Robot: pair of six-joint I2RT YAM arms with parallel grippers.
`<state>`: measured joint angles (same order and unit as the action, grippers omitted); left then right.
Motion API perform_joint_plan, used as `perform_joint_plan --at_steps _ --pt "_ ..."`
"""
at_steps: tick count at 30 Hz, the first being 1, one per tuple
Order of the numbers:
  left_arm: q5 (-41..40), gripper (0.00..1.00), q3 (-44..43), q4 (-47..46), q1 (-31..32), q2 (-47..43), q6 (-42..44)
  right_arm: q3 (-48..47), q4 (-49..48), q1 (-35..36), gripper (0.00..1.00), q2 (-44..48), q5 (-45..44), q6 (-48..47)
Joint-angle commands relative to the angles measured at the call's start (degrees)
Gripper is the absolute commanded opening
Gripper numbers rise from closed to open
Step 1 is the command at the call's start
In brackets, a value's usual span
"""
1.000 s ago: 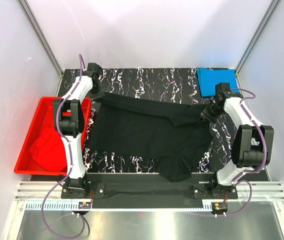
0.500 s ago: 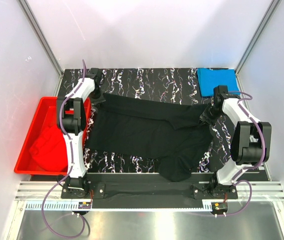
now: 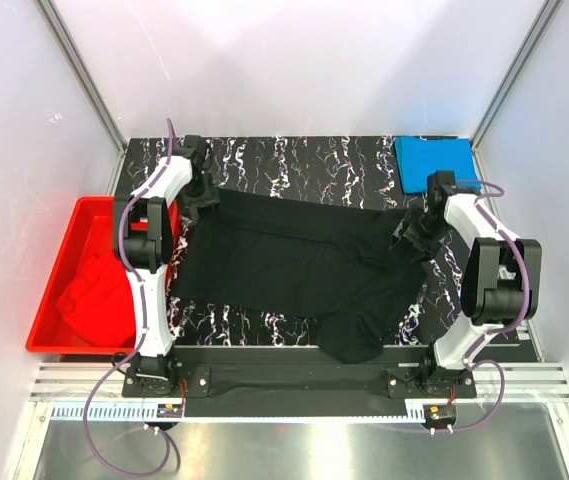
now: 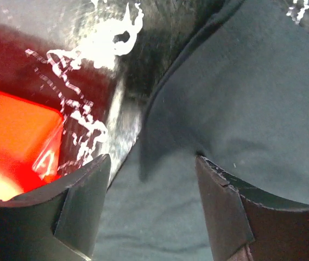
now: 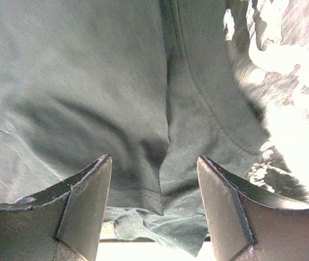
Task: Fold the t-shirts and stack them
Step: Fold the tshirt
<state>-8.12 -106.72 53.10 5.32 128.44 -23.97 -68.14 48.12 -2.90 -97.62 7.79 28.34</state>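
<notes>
The black t-shirt [image 3: 294, 265] lies spread across the dark marbled table, with a bunched part hanging toward the front edge. My left gripper [image 3: 204, 196] hovers open over its back left corner, and the cloth [image 4: 241, 87] lies creased under the open gripper [image 4: 153, 159]. Over the shirt's back right corner my right gripper [image 3: 410, 232] is also open. Creased black fabric [image 5: 89, 81] lies below that gripper [image 5: 154, 159], and nothing is pinched. A folded bright blue t-shirt [image 3: 434, 160] rests at the back right. The red t-shirt [image 3: 94, 295] sits crumpled in the tub.
A rigid red plastic tub [image 3: 76, 210] stands on the table's left side, and its corner [image 4: 13, 136] shows in the left wrist view. Metal frame posts and white walls close in the back and sides. The arm bases are bolted along the near edge.
Both grippers have gone from shut to open and let go of the black t-shirt's back corners. The shirt's back edge now lies on the table.
</notes>
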Motion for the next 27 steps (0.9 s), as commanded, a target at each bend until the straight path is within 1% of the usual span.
perform_joint_plan --at_steps 1,3,4,5,6,8,10,12,13,16,19,20,23,24,25,26,27 --pt "-0.9 0.69 -2.0 1.0 0.0 -6.4 -1.3 -9.3 -0.8 -1.1 0.72 -1.6 -4.2 -2.0" --pt "0.1 0.66 -3.9 -0.2 0.6 -6.5 -1.4 -12.3 -1.6 -2.2 0.72 -5.3 -4.9 -2.1" --pt "1.7 0.63 -4.7 -0.6 1.0 -5.8 -1.4 -15.7 -1.9 -2.6 0.7 -6.9 -4.3 -2.1" --pt "2.4 0.57 -5.9 -1.2 1.2 -5.4 -1.3 -17.4 -2.2 -3.3 0.68 -8.4 -3.7 -2.1" --pt "3.1 0.55 -6.5 -2.7 1.4 -5.0 -1.1 -20.0 -3.4 -3.8 0.64 -11.1 -3.1 -2.4" --pt "5.4 0.48 -7.4 -4.0 1.5 -2.9 -0.8 -22.4 -4.4 -4.3 0.58 -13.7 -2.3 -3.1" --pt "6.6 0.43 -9.0 -4.5 1.5 -1.2 -0.6 -25.9 -4.4 -4.8 0.53 -17.3 -1.8 -3.4" --pt "7.8 0.36 -9.9 -5.0 1.5 1.0 0.0 -27.7 -4.9 -5.3 0.51 -20.0 -1.2 -3.2" --pt "7.8 0.36 -10.0 -5.4 1.5 1.6 0.1 -28.6 -5.4 -5.4 0.51 -20.7 0.5 -3.2" --pt "10.7 0.35 -10.9 -6.3 1.5 4.3 0.4 -30.7 -5.6 -5.5 0.51 -23.2 1.8 -2.8" --pt "11.5 0.35 -13.0 -5.7 1.4 7.0 0.0 -31.8 -6.6 -5.5 0.51 -24.7 3.0 -2.6" --pt "11.5 0.35 -13.9 -5.4 1.4 7.7 -0.3 -32.3 -6.2 -5.5 0.5 -25.7 2.9 -2.4" --pt "10.4 0.35 -16.6 -3.3 1.4 10.5 -0.9 -34.1 -4.2 -6.0 0.35 -26.8 1.5 -1.5" --pt "9.8 0.35 -16.9 -2.4 1.4 11.0 -1.2 -34.4 -3.6 -6.6 0.25 -26.7 0.4 -1.4" --pt "9.0 0.35 -17.2 -2.0 1.4 12.1 -1.7 -34.8 -3.3 -6.9 0.2 -26.7 -0.7 -1.4" --pt "8.5 0.35 -17.9 -0.7 1.4 12.5 -1.9 -35.1 -2.8 -7.4 0.11 -26.4 -1.9 -1.8" --pt "8.3 0.34 -17.9 -0.4 1.4 12.8 -2.0 -36.0 -2.8 -7.4 0.08 -26.0 -4.2 -2.5"
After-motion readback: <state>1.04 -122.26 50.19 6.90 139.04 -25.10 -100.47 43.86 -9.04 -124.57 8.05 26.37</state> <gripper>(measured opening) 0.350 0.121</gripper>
